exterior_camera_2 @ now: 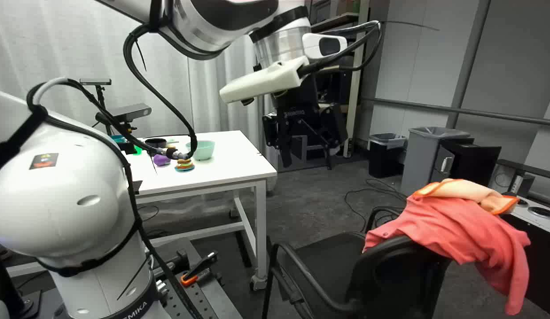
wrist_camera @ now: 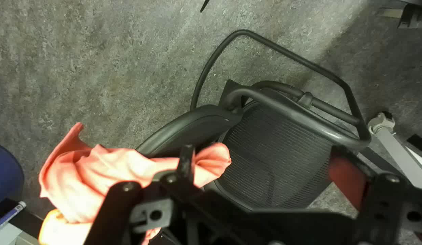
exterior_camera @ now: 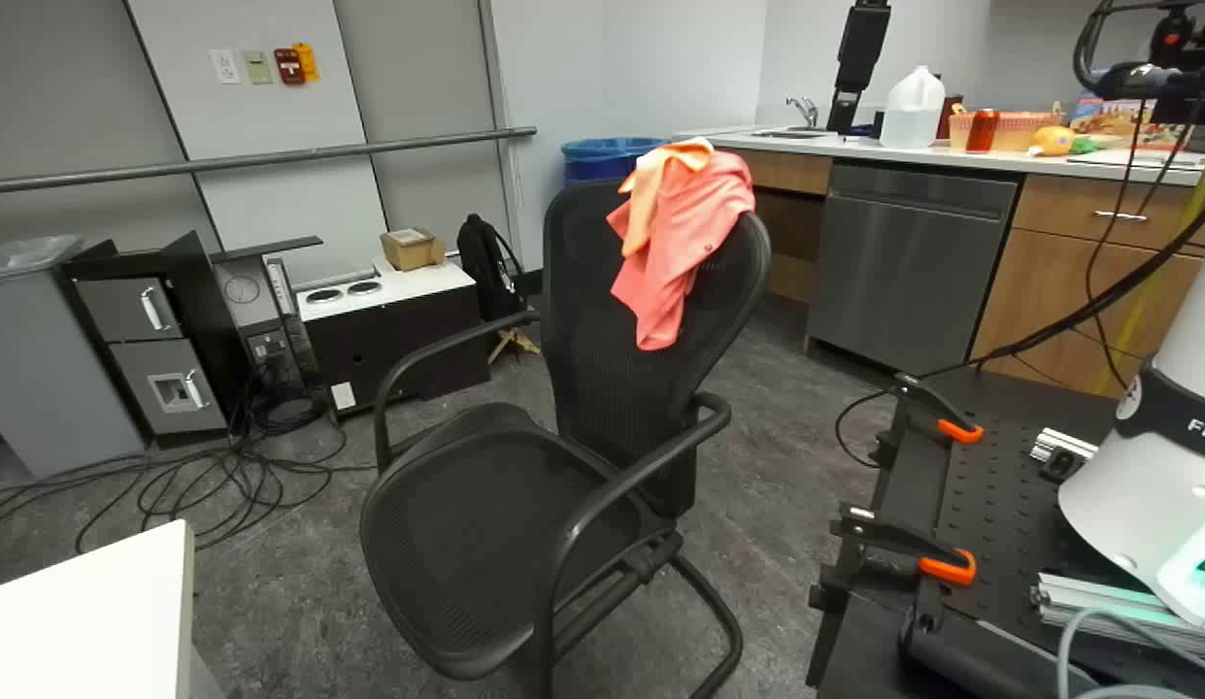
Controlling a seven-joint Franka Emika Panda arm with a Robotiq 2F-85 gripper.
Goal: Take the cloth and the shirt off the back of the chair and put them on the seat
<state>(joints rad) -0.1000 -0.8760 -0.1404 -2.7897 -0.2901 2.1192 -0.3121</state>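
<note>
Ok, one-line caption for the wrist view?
Past the open claw, a coral shirt and orange-edged cloth drape over the black chair back.

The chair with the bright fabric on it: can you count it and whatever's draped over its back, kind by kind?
Black chair: 1
Coral shirt: 1
Peach cloth: 1, lying on the shirt
Total: 3

In an exterior view, the black band (exterior_camera: 1167, 412) round the Panda's base (exterior_camera: 1126, 500) reads "FRA", cut off; in an exterior view, that band (exterior_camera_2: 136, 310) shows "EMIKA". Lettering (exterior_camera_2: 294, 114) on the end effector (exterior_camera_2: 308, 165) and a shoulder sticker (exterior_camera_2: 44, 161) are too small to read.
</note>
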